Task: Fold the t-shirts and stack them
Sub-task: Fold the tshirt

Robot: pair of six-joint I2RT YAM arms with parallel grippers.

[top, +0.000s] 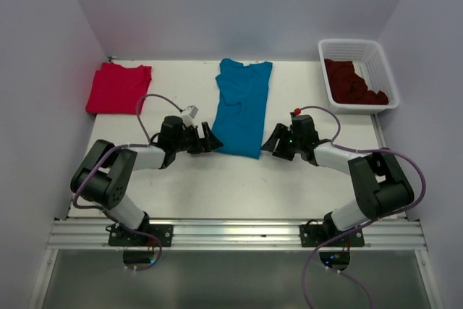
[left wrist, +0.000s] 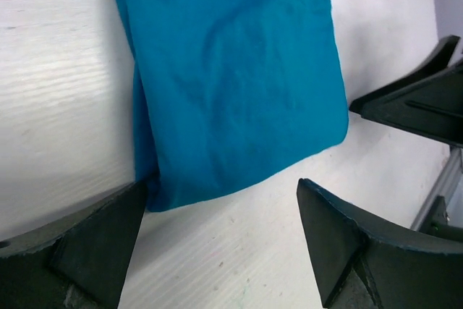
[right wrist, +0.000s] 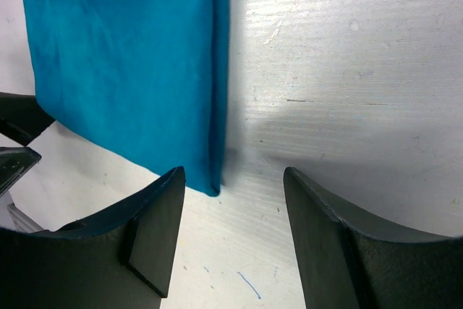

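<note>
A teal t-shirt (top: 242, 106) lies in a long folded strip at the table's middle, collar end far. My left gripper (top: 215, 137) sits at its near left corner, open, and the left wrist view shows the teal cloth (left wrist: 231, 70) just beyond the empty gap of the left gripper (left wrist: 223, 193). My right gripper (top: 269, 142) sits at the near right corner, also open. The shirt's corner (right wrist: 210, 179) lies just ahead of the right gripper (right wrist: 233, 179), by its left finger. A red t-shirt (top: 118, 87) lies folded at the far left. Dark maroon t-shirts (top: 354, 83) fill the basket.
The white lattice basket (top: 359, 45) stands at the far right corner. White walls close the table on three sides. The metal rail (top: 239, 233) with both arm bases runs along the near edge.
</note>
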